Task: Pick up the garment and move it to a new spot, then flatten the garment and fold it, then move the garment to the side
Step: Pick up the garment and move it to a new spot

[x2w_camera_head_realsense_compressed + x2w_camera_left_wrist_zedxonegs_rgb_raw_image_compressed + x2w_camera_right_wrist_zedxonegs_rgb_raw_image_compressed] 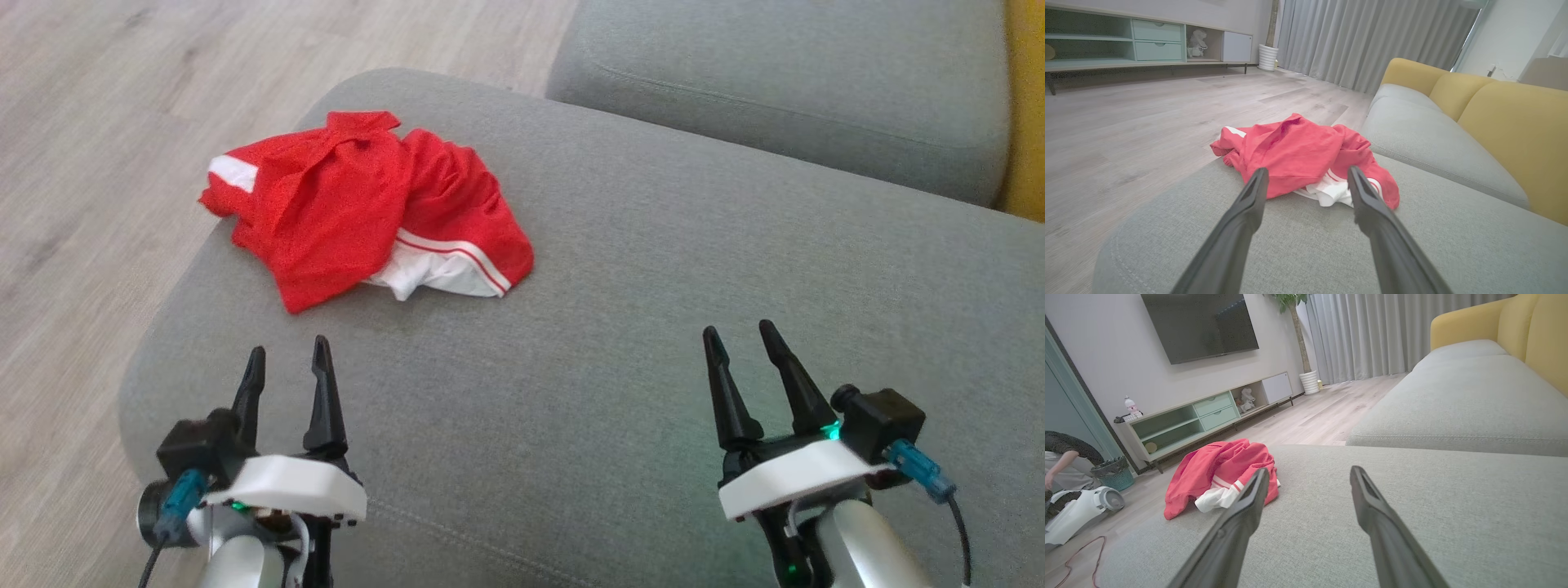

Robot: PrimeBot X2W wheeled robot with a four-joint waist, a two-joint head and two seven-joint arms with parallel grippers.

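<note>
While both released, left tool [289,347], right tool [740,328] over grey cushion [612,269], red garment [326,204] at floor-side edge

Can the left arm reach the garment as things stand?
Probably yes. The left gripper is open and points at the garment, which lies crumpled just ahead on the cushion, near its left edge. Only bare cushion lies between them.

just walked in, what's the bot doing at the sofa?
Nothing is held yet. A crumpled red and white garment lies near the left edge of the grey sofa cushion. Both claws are open over the cushion, short of the cloth: the left claw is nearer to it and the right claw is well off to the side. The pickup is not yet started.
</note>
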